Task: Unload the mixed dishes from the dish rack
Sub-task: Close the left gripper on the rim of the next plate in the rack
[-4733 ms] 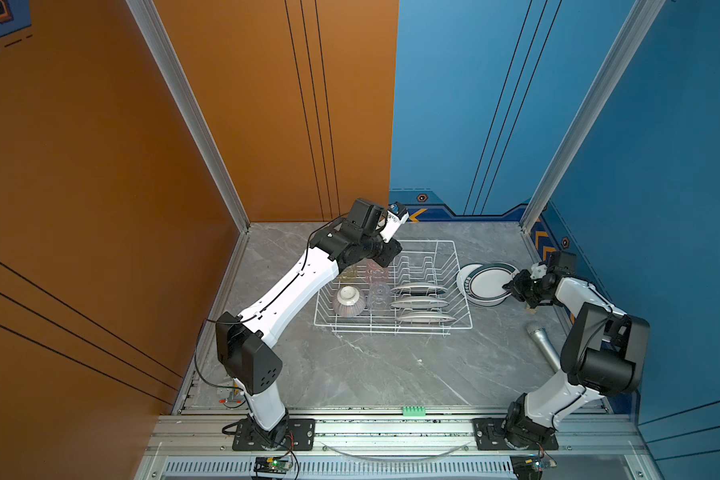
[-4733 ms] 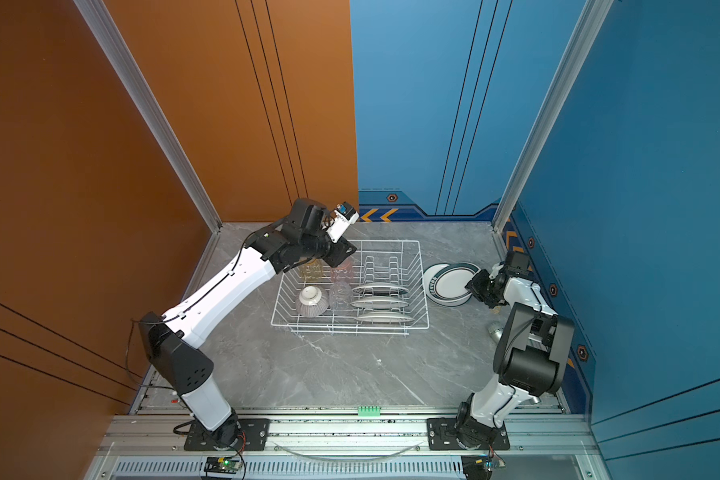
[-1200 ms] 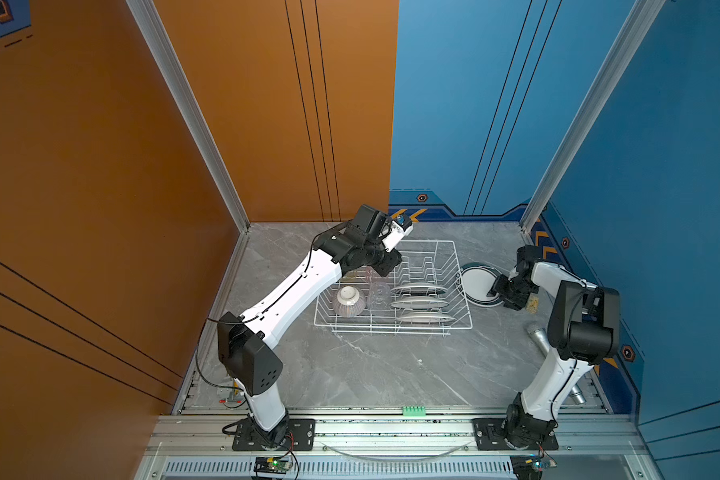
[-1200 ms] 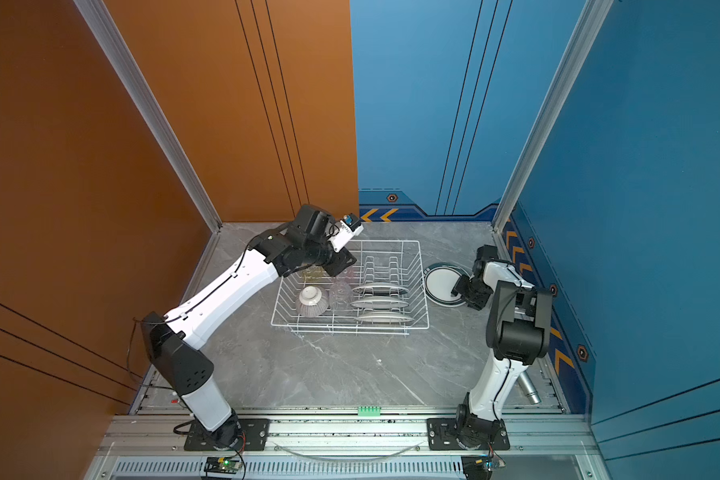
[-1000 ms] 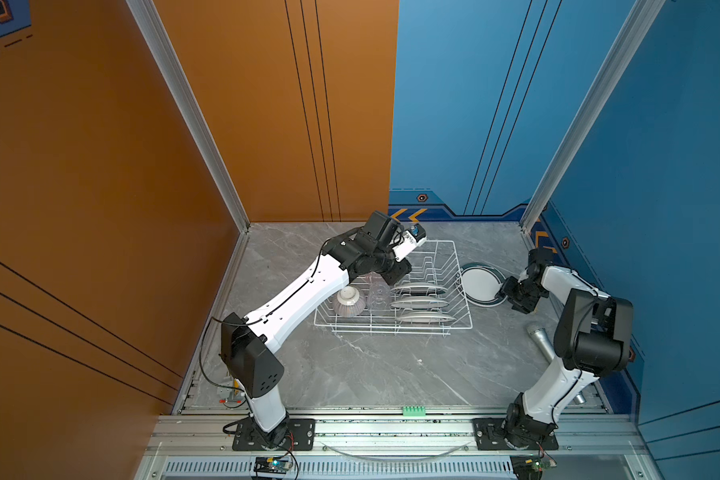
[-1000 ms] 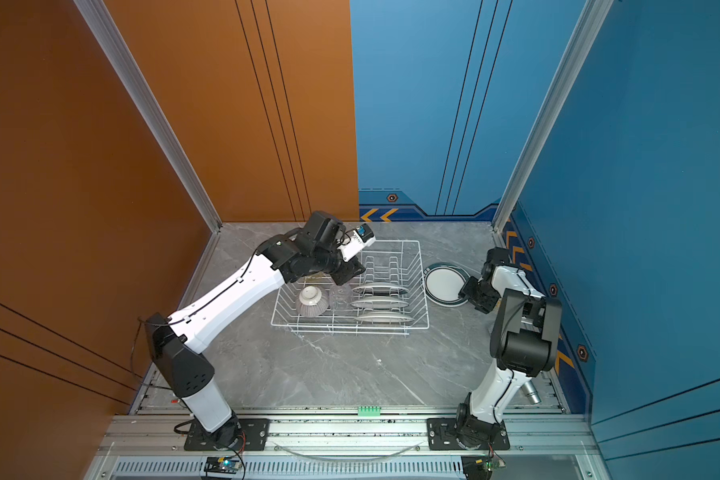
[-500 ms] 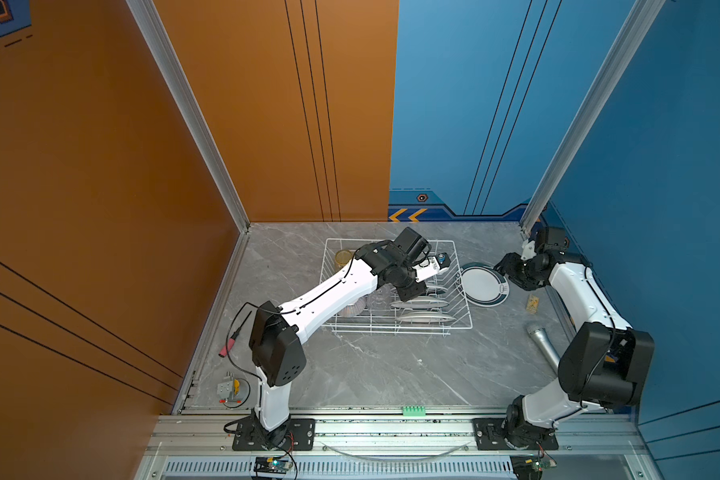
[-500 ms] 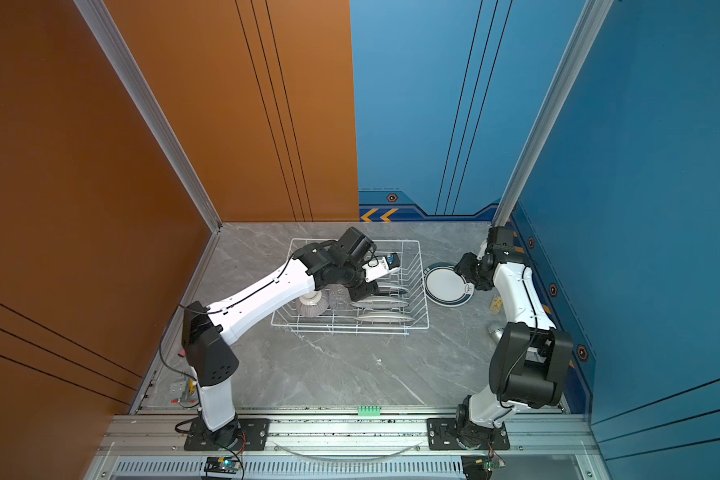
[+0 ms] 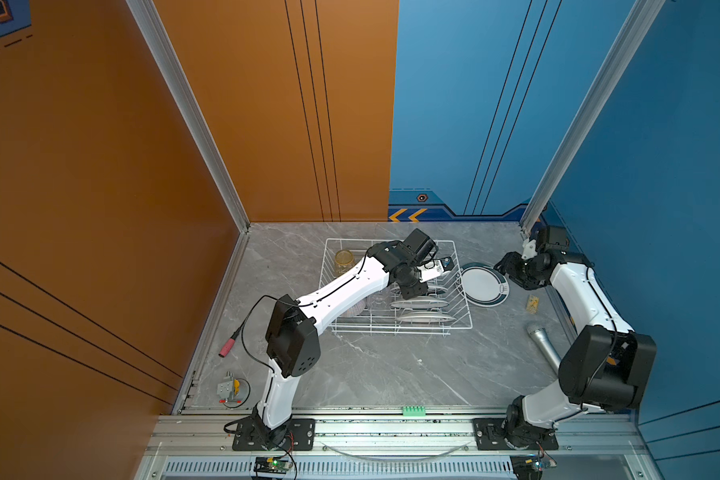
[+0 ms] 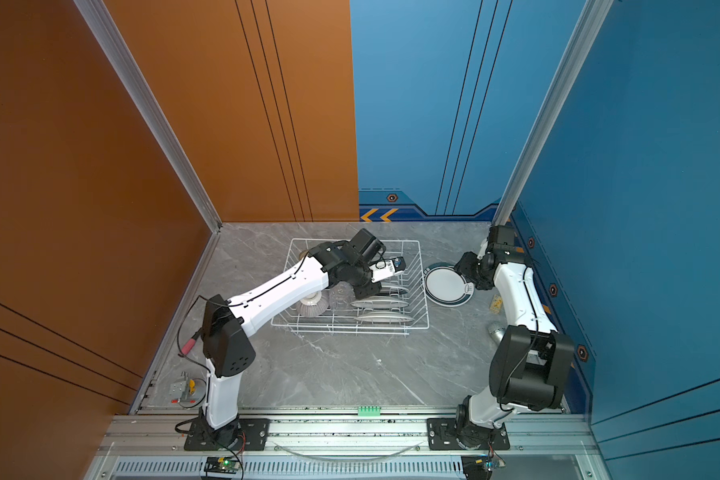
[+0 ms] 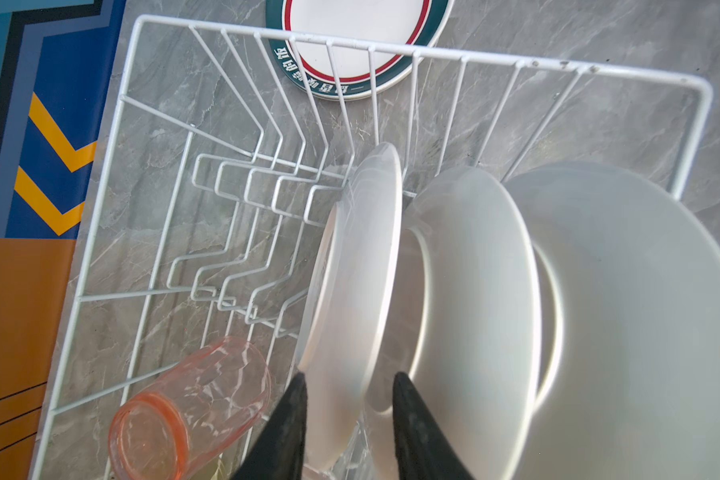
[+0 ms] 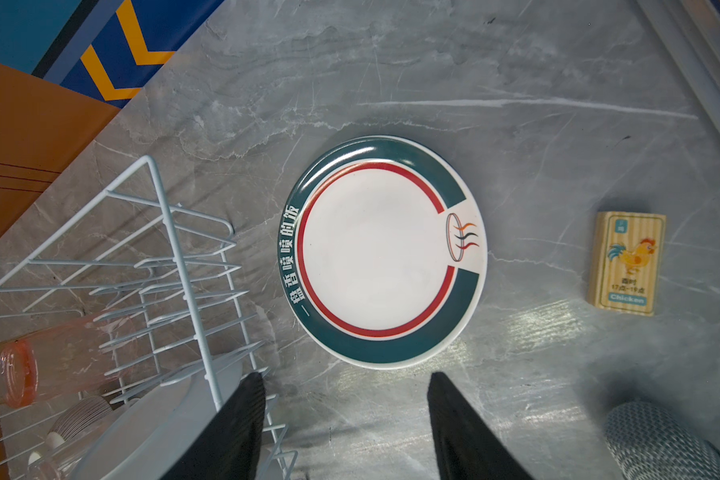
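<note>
1. The white round ceramic plate (image 11: 350, 270), stood upright in the white wire dish rack (image 11: 433, 54), could be clipped against its neighbour or snagged on the prongs if it is lifted askew. The pink faceted glass tumbler (image 11: 192, 399) lying just beside it could be nudged.
2. The plate's rim is straddled by the left gripper (image 11: 346, 376), with the arm stretched across the rack. Whether it is actually pinched cannot be told.
3. The right gripper (image 12: 344, 376) is held agape and empty above the dark-rimmed plate (image 12: 375, 249) laid beside the rack.

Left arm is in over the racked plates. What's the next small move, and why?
Probably close the left gripper on the end plate: the jaws straddle its rim where it stands upright in the dish rack, though firm contact isn't clear.
</note>
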Controlling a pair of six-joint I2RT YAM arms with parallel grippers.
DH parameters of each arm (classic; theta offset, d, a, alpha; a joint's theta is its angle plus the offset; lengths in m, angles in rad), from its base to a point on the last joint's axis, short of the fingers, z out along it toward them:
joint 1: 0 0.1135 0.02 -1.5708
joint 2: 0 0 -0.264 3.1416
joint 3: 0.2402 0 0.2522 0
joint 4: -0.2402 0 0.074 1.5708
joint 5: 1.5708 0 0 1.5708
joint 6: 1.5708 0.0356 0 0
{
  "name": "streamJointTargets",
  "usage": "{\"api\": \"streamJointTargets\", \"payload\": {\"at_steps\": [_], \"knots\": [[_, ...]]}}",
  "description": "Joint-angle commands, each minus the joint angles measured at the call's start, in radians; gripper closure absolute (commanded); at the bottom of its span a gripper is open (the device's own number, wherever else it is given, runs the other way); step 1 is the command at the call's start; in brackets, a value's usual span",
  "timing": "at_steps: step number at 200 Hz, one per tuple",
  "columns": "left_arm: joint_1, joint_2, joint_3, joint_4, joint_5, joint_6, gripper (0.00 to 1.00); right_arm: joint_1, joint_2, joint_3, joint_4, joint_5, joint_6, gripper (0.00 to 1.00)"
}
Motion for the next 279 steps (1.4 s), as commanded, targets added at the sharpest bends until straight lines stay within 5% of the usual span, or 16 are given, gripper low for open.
{"api": "streamJointTargets", "payload": {"at_steps": [1,118,201,279], "knots": [[-0.008,0.031,0.038,-0.023,-0.018,0.032,0.64,-0.007,-0.016,0.01,-0.029,-0.018,-0.02,0.39],[-0.009,0.122,0.125,-0.022,-0.098,0.105,0.68,-0.031,-0.033,-0.012,-0.022,-0.038,-0.025,0.39],[-0.008,0.159,0.166,-0.021,-0.14,0.107,0.8,-0.05,-0.046,-0.034,-0.008,-0.053,-0.023,0.39],[-0.011,0.168,0.169,-0.009,-0.197,0.117,1.0,-0.059,-0.052,-0.052,0.0,-0.067,-0.025,0.39]]}}
